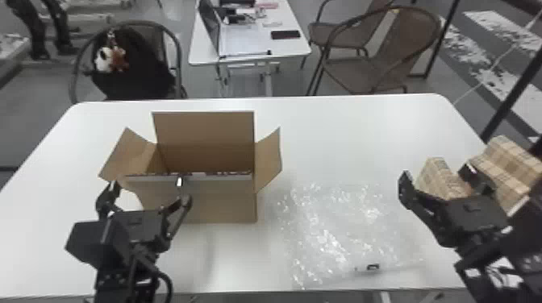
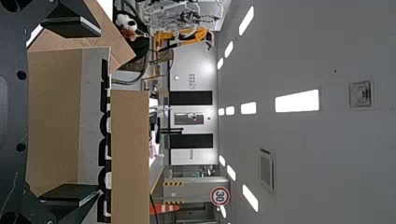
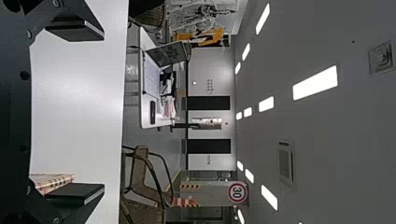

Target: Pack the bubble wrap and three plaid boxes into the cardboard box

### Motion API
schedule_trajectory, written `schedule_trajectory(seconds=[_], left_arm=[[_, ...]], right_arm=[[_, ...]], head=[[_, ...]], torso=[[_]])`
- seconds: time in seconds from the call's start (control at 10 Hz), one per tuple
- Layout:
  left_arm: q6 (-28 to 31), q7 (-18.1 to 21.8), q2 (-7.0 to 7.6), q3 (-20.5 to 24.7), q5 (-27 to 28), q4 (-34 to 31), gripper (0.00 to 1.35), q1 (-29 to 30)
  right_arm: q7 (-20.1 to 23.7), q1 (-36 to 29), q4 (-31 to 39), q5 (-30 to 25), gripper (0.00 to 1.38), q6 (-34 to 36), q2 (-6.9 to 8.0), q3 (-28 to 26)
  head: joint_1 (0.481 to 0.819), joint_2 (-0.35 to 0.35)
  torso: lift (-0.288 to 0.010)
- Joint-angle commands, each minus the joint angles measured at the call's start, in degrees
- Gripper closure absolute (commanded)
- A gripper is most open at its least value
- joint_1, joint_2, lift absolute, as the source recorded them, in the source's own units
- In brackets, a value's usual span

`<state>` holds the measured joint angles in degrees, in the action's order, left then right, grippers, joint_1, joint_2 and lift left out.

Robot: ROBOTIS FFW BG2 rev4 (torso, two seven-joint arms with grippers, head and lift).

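Left arm (image 1: pixel 121 278) and right arm (image 1: pixel 520 241): black, angular, jointed; left with boxy housing (image 1: pixel 90 243) and curved black cable (image 1: pixel 166 280). Left tool (image 1: pixel 147 184), right tool (image 1: pixel 437 173): paired flat black fingers (image 2: pixel 70 25).

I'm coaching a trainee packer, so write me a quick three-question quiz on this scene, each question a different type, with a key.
1. Multiple choice: in the head view, what lies on the table just to the right of the cardboard box?
a) a laptop
b) bubble wrap
c) a stuffed toy

2. True or false: the cardboard box is closed, with all its flaps folded down flat over the top.

3. Fill in the blank (left or right): the plaid boxes are near the robot's ____ gripper.

Key: 1. b; 2. false, its flaps are spread open; 3. right
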<state>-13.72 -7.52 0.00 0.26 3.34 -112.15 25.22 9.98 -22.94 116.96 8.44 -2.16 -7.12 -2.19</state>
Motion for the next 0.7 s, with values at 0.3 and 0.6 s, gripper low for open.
schedule_trajectory(seconds=[0.3,0.6], left_arm=[[-0.1,0.1,-0.15,0.0,0.0,0.0,0.12,0.2],[-0.1,0.1,-0.15,0.0,0.0,0.0,0.12,0.2]], right_arm=[[-0.1,-0.2,0.3,-0.4,0.15,0.0,0.00,0.0],[0.0,-0.2,0.3,-0.3,0.15,0.0,0.00,0.0]], head=[[0.695,0.038],[0.695,0.039]], torso=[[-0.174],[-0.174]])
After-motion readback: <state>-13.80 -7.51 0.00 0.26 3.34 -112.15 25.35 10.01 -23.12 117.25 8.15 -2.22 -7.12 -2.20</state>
